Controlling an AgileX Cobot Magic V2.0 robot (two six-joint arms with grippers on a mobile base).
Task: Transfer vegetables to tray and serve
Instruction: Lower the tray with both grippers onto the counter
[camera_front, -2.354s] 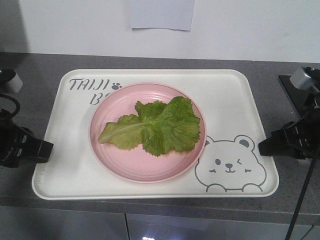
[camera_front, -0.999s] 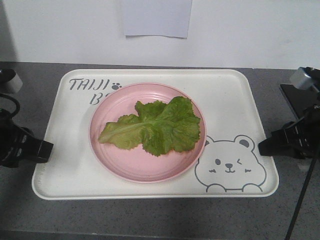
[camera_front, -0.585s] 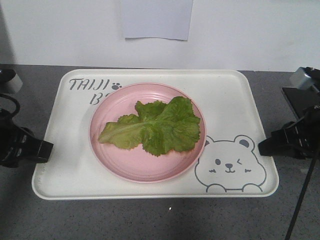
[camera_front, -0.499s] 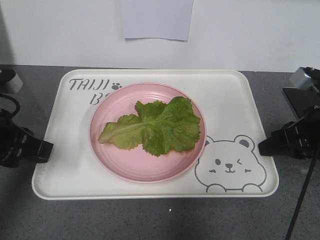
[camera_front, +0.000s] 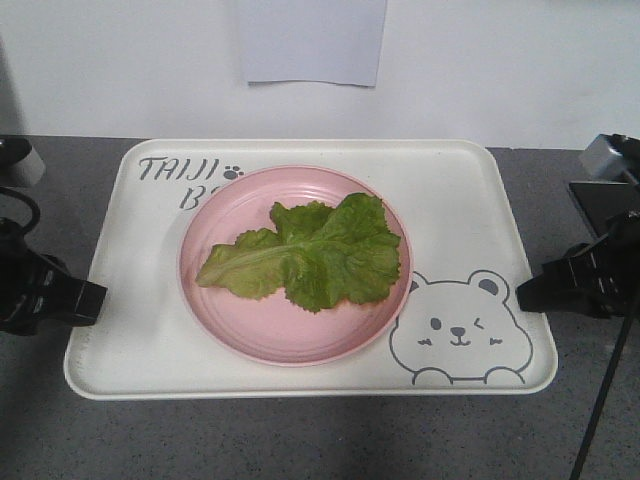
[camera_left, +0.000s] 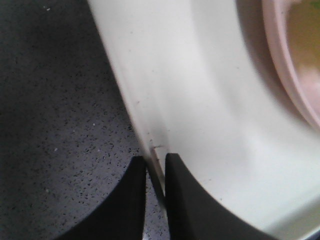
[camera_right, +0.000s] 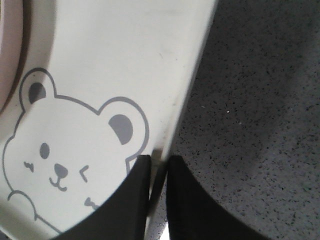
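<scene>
The tray (camera_front: 480, 200) now sits over plain grey counter (camera_front: 300, 440); the counter's front edge is gone

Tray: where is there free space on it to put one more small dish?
The tray is bare between the pink plate and its right rim, above the bear drawing. Narrow strips stay free along the left and front rims. The middle is crowded: the plate holds the lettuce. The left gripper and right gripper pinch the side rims.

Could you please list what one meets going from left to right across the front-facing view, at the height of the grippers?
left gripper → tray rim → pink plate → bear drawing → right gripper
</scene>
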